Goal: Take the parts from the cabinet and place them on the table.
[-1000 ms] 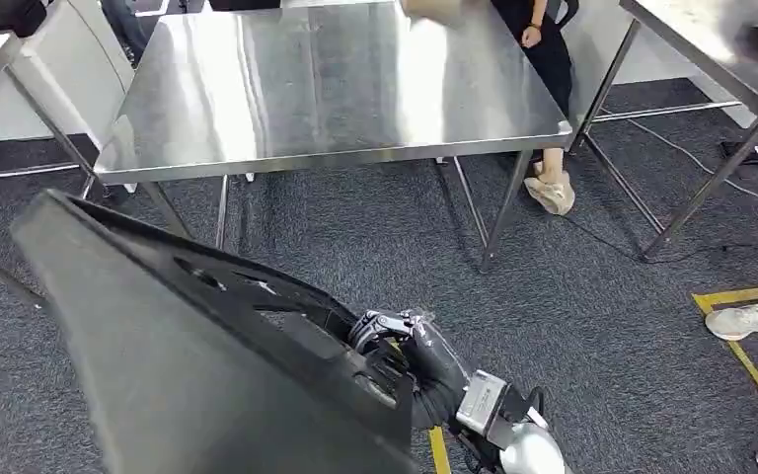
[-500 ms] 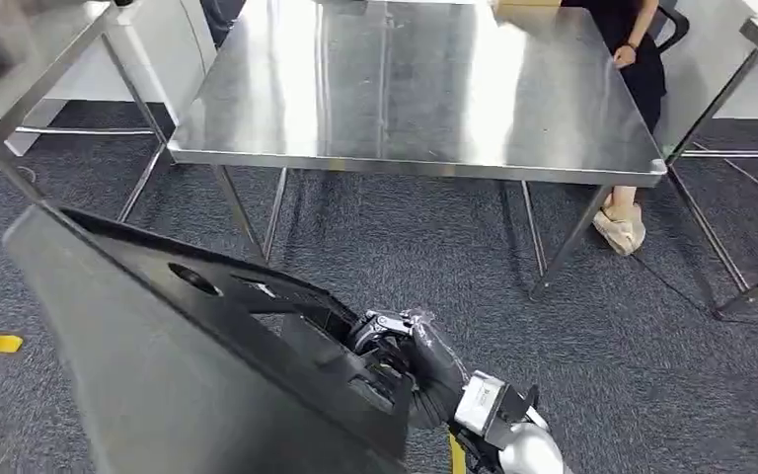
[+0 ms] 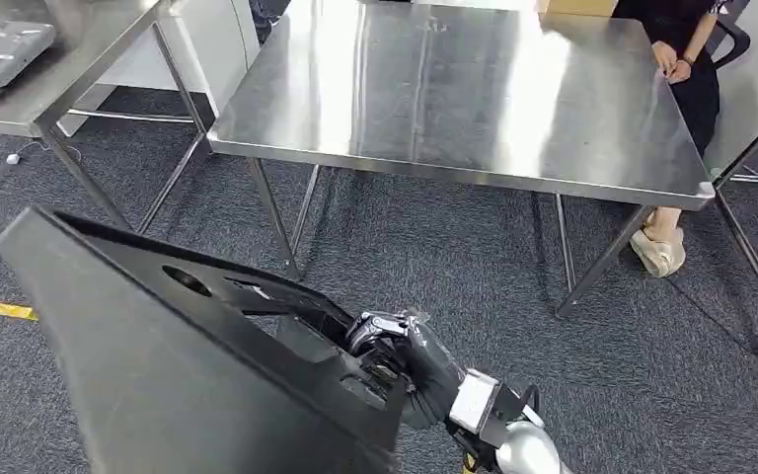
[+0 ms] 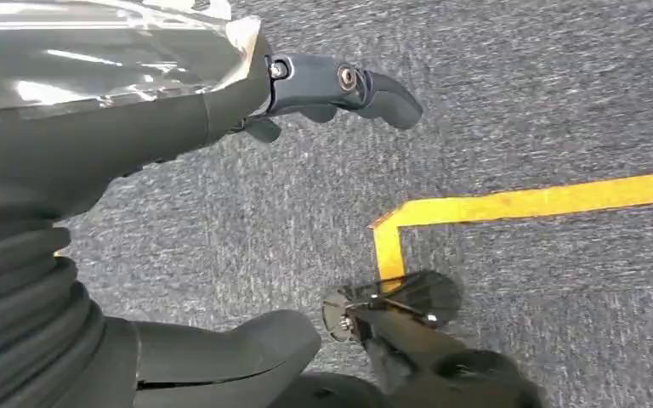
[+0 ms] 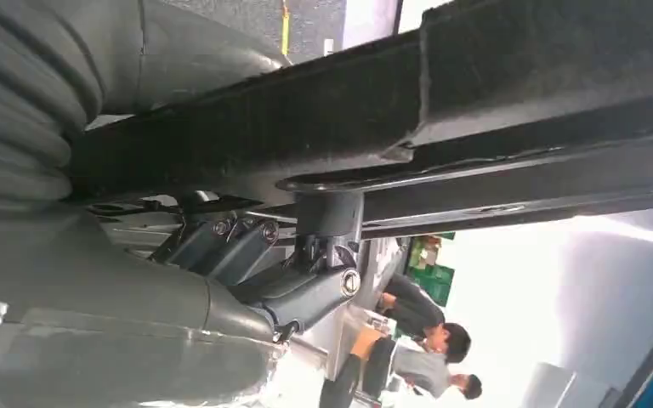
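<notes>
A large black moulded part [image 3: 158, 365] with a round hole fills the lower left of the head view, held tilted above the carpet. My right hand [image 3: 410, 360] grips its right edge. In the right wrist view the fingers [image 5: 247, 280] curl under the part's dark rim [image 5: 476, 110]. My left hand [image 4: 136, 144] hangs over the carpet with thumb and fingers apart and nothing between them. The steel table [image 3: 454, 99] stands ahead, its top bare and shiny.
A seated person [image 3: 681, 49] is at the table's far right corner, one foot [image 3: 659, 252] under it. A second steel table [image 3: 79, 49] at the left carries a grey part [image 3: 0, 49]. Yellow tape [image 4: 510, 204] marks the grey carpet.
The whole picture has shifted as the camera moved: the steel table now sits further right and lower in the view. My right hand's grip on the black part is unchanged.
</notes>
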Controlling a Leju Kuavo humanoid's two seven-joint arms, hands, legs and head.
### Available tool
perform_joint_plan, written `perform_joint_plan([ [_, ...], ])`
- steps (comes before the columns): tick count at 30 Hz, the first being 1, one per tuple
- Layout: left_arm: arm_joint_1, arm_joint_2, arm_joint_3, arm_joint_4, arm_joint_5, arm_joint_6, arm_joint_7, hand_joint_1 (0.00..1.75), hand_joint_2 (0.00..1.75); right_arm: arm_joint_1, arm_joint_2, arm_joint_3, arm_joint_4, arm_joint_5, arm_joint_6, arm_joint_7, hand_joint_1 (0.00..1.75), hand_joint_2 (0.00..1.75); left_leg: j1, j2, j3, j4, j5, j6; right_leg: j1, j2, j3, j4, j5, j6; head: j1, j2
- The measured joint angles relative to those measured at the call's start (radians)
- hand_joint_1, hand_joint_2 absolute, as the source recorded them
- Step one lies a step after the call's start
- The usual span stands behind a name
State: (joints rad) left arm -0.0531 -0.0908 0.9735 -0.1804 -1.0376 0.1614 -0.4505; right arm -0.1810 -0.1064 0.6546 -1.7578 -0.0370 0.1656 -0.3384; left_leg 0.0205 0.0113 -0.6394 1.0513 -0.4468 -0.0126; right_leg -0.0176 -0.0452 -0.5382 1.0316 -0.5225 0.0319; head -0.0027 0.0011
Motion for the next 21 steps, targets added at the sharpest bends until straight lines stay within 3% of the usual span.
perform_joint_plan([
  [3,0.003,0.0,0.0,0.0,0.0,0.0,0.004,0.0,1.75,0.0,0.0,0.0,0.0,-0.003,0.0,0.0,1.71,1.75,-0.007,-0.006,0.002,-0.004,-0.003,0.021,-0.002,-0.005,0.011,-0.014,-0.001,0.017,-0.002,0.0],
  [4,0.003,-0.001,0.0,0.0,0.0,0.0,0.005,0.0,1.75,-0.001,0.0,0.0,0.0,-0.005,0.0,0.0,1.71,1.75,0.002,-0.01,0.01,-0.013,0.001,0.03,-0.002,0.002,0.004,-0.004,-0.008,0.023,0.001,0.0],
  [5,0.0,-0.001,0.0,0.0,0.0,0.0,0.005,0.0,1.75,-0.002,0.0,0.0,0.0,-0.006,0.0,0.0,1.71,1.75,-0.001,-0.011,0.013,-0.014,-0.001,0.037,-0.003,0.019,-0.011,0.033,-0.025,0.019,0.0,0.0],
  [7,-0.003,0.0,0.001,0.0,0.001,-0.002,0.005,0.0,1.75,-0.003,0.0,0.0,0.0,-0.011,0.0,0.0,1.71,1.75,-0.003,-0.016,0.014,-0.014,-0.004,0.048,-0.001,0.035,-0.098,0.192,-0.087,0.004,0.002,0.0],
  [8,-0.003,0.0,0.0,0.0,0.001,-0.003,0.006,0.0,1.75,-0.002,-0.001,0.0,0.003,-0.012,0.0,0.0,1.71,1.75,-0.006,-0.02,0.014,-0.014,-0.006,0.051,0.001,0.038,-0.142,0.269,-0.109,0.002,0.003,0.0],
  [9,-0.001,0.0,0.001,0.0,0.001,-0.004,0.01,0.0,1.75,-0.001,-0.002,0.0,0.005,-0.013,0.0,0.0,1.71,1.75,-0.008,-0.024,0.016,-0.013,-0.008,0.053,0.001,0.04,-0.172,0.311,-0.11,0.004,0.002,0.0],
  [10,0.0,0.0,0.001,0.0,0.001,-0.006,0.016,0.0,1.75,0.0,-0.002,0.0,0.007,-0.014,0.0,0.0,1.71,1.75,-0.009,-0.029,0.019,-0.013,-0.01,0.053,0.002,0.04,-0.177,0.302,-0.095,0.011,0.002,0.0],
  [11,0.001,0.0,0.001,0.0,0.001,-0.006,0.016,0.0,1.75,0.001,-0.002,0.0,0.008,-0.014,0.0,0.0,1.71,1.75,-0.01,-0.034,0.024,-0.013,-0.013,0.052,0.002,0.04,-0.156,0.241,-0.059,0.021,0.002,0.0],
  [13,0.001,-0.001,0.0,0.0,0.001,-0.007,0.016,0.0,1.75,0.0,-0.002,0.0,0.009,-0.016,0.0,0.0,1.71,1.75,-0.01,-0.042,0.036,-0.013,-0.019,0.048,0.002,0.041,-0.08,0.067,0.022,0.033,0.003,0.0],
  [14,0.0,-0.001,0.0,0.001,0.0,-0.008,0.016,0.0,1.75,-0.001,-0.002,0.0,0.009,-0.017,0.0,0.0,1.71,1.75,-0.013,-0.046,0.039,-0.012,-0.023,0.042,0.004,0.043,-0.059,0.007,0.04,0.025,0.004,0.0],
  [15,0.0,-0.001,0.0,0.001,0.0,-0.01,0.015,0.0,1.75,-0.002,-0.002,0.0,0.009,-0.018,0.0,0.0,1.71,1.75,-0.018,-0.05,0.04,-0.011,-0.03,0.035,0.007,0.044,-0.047,0.003,0.042,0.013,0.002,0.0],
  [17,0.001,-0.001,0.0,0.001,-0.001,-0.01,0.014,0.0,1.75,-0.002,-0.002,-0.001,0.01,-0.018,0.0,0.0,1.71,1.75,-0.016,-0.049,0.042,-0.016,-0.031,0.028,0.012,0.044,-0.05,0.004,0.04,0.001,0.002,0.0],
  [18,0.002,0.0,0.0,0.001,-0.001,-0.01,0.014,0.0,1.75,-0.002,-0.002,-0.001,0.01,-0.018,0.0,0.0,1.71,1.75,-0.015,-0.049,0.044,-0.018,-0.033,0.021,0.01,0.044,-0.048,0.0,0.041,-0.006,0.003,0.0],
  [19,0.002,0.002,0.0,0.0,-0.001,-0.01,0.014,0.0,1.75,-0.002,0.0,-0.001,0.009,-0.019,0.0,0.0,1.71,1.75,-0.012,-0.045,0.04,-0.014,-0.039,0.015,-0.006,0.044,-0.037,-0.006,0.044,-0.014,0.002,0.0],
  [20,0.002,0.002,0.0,0.001,-0.001,-0.01,0.015,0.0,1.75,-0.003,0.0,-0.001,0.009,-0.019,0.0,0.0,1.71,1.75,-0.012,-0.032,0.033,0.013,-0.049,0.009,-0.005,0.044,-0.028,-0.008,0.04,-0.02,-0.001,0.0],
  [21,0.001,0.001,0.0,0.001,-0.001,-0.011,0.015,0.0,1.75,-0.003,0.0,0.0,0.008,-0.02,0.0,0.0,1.71,1.75,-0.01,-0.025,0.005,0.07,-0.076,0.005,-0.005,0.042,-0.022,-0.008,0.034,-0.028,-0.007,0.0],
])
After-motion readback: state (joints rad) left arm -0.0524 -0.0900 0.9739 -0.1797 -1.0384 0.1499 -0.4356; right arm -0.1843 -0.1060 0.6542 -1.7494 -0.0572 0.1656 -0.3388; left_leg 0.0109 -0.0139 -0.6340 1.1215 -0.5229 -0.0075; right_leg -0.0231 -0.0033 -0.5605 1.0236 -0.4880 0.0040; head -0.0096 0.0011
